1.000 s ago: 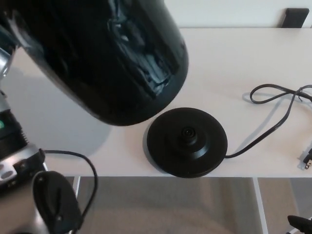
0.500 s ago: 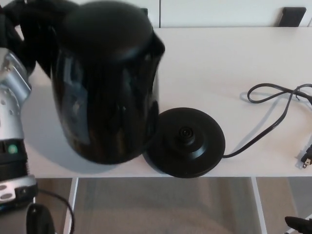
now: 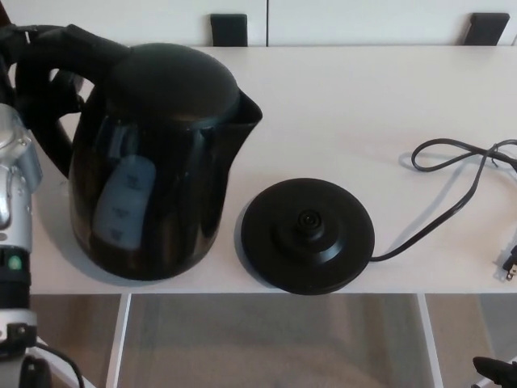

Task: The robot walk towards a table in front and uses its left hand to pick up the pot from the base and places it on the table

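Observation:
The black pot (image 3: 153, 162), an electric kettle, stands upright on the white table (image 3: 363, 105), just left of its round black base (image 3: 308, 234) and apart from it. Its spout points right and its handle (image 3: 48, 121) faces left. My left hand (image 3: 36, 61) is wrapped around the top of the handle, with the silver forearm (image 3: 12, 194) below it at the left edge. At the bottom right corner only a black tip of my right hand (image 3: 497, 372) shows, below the table's edge.
A black cord (image 3: 452, 162) runs from the base to the right and loops near the table's right edge, ending in a plug (image 3: 507, 263). Two dark objects (image 3: 229, 28) (image 3: 489, 27) stand at the table's far edge. The table's front edge lies just below the pot and base.
The pot has come down from close to the camera, swung upright and now rests on the table left of the base. My left arm lowered with it.

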